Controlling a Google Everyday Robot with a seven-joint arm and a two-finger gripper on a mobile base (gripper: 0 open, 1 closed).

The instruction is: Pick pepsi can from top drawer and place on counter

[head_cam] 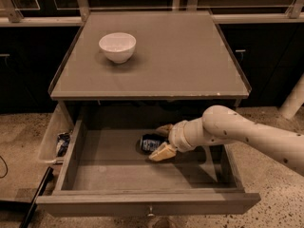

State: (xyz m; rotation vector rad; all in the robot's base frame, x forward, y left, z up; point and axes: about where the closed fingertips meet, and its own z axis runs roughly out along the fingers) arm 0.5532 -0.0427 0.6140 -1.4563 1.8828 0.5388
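The pepsi can (149, 142) is small and dark blue. It lies on its side on the floor of the open top drawer (142, 202), near the middle and towards the back. My gripper (162, 140) reaches into the drawer from the right, on the end of the white arm (237, 134). Its tan fingers (162, 152) are open and straddle the right end of the can, one on the far side and one on the near side. The counter (180, 56) is the flat grey-brown top above the drawer.
A white bowl (117, 46) stands on the counter's back left. A narrow clear plastic bin (53, 137) hangs on the drawer's left side with a blue-and-white foil bag (62, 143) in it. A dark cable and a bar lie on the speckled floor at the lower left.
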